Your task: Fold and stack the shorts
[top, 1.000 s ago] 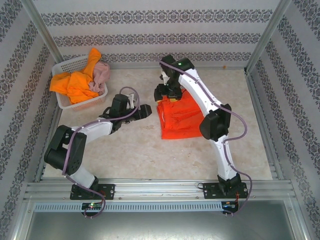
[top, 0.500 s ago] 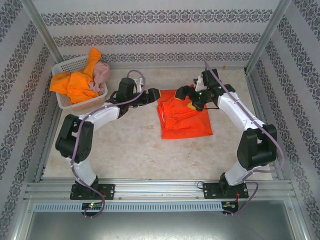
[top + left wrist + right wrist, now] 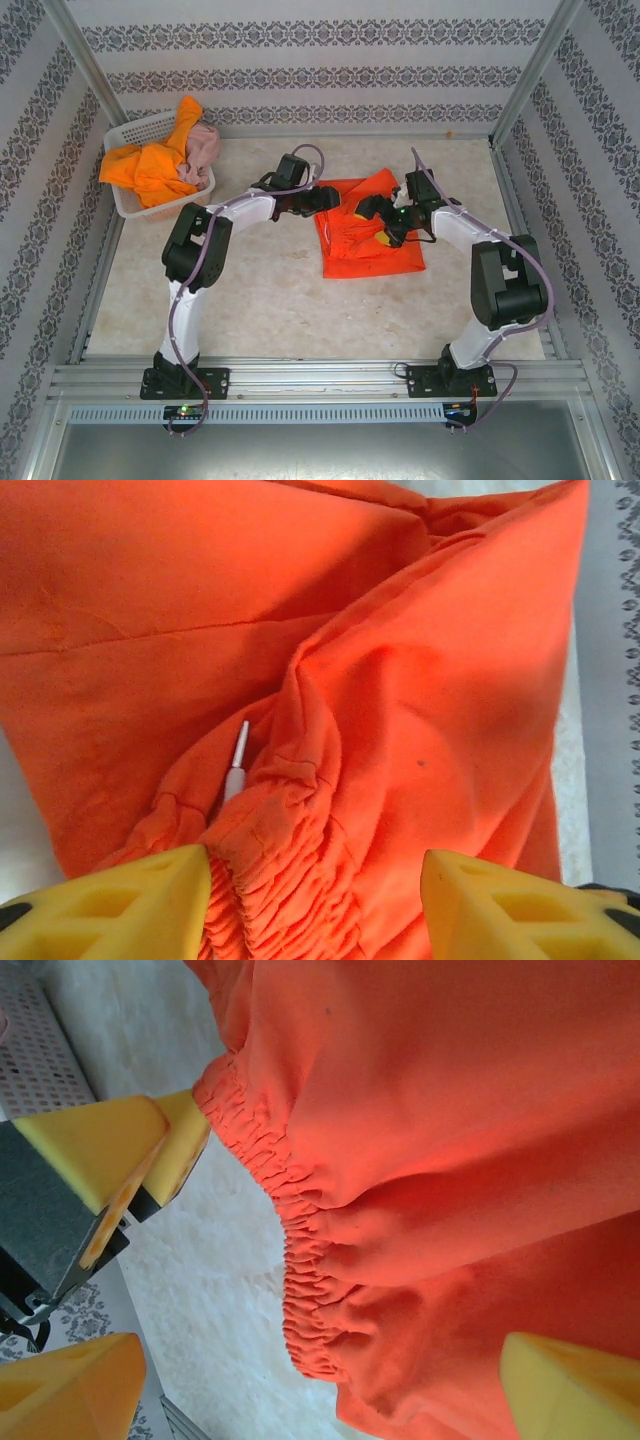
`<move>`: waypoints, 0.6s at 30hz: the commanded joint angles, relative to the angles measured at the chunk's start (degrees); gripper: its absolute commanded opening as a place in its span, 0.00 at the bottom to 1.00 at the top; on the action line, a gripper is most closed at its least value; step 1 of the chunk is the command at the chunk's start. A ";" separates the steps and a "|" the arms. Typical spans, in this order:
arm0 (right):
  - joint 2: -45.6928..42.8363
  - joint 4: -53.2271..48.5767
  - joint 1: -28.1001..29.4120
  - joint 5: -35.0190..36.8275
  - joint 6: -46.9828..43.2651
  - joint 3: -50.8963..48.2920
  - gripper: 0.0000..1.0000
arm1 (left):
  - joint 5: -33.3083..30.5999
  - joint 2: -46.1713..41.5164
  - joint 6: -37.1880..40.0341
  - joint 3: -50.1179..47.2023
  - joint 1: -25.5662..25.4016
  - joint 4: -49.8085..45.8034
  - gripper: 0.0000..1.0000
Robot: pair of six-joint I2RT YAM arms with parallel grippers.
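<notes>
Shorts (image 3: 372, 250), red-orange, lie crumpled at frame centre on the table (image 3: 250, 300), their far edge partly hidden by both grippers. Left gripper (image 3: 335, 200) has its pads (image 3: 130, 890) parted astride the gathered waistband (image 3: 280, 890); right gripper (image 3: 362, 212) is spread wide, contact with cloth unclear. Bright orange shorts (image 3: 150, 170) and pink shorts (image 3: 205, 145) tangle in the basket (image 3: 125, 208) upper left, shapes indistinct.

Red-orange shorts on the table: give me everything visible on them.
The red-orange shorts are soft, matte cloth with a gathered elastic waistband and a white cord tip poking out beside it. They lie mostly flat on the table, slightly right of centre, with the far part rumpled. The left gripper straddles the bunched end of the waistband, cloth between its fingers but not clamped. The right gripper hangs open over the waistband further along.
</notes>
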 commanded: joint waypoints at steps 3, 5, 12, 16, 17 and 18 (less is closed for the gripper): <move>1.87 2.19 -0.04 -1.05 0.31 -1.91 0.91 | -2.58 3.73 2.14 5.44 -0.93 -6.95 0.48; 2.44 2.68 -0.06 -1.05 0.32 -2.58 0.91 | -2.84 4.99 3.00 7.25 -1.31 -9.07 0.42; 3.59 4.58 -0.30 -1.22 0.64 -5.08 0.91 | -4.98 6.57 4.54 8.92 -2.34 -12.33 0.23; 4.21 5.30 -0.53 -1.48 0.61 -6.00 0.91 | -6.05 6.90 4.55 9.67 -2.75 -13.14 0.33; 4.37 5.40 -0.60 -1.53 0.46 -6.04 0.91 | -6.01 6.97 4.46 9.97 -2.91 -13.08 0.34; 4.52 5.52 -0.59 -1.57 0.52 -6.11 0.91 | -6.19 7.00 4.53 10.38 -3.19 -13.14 0.34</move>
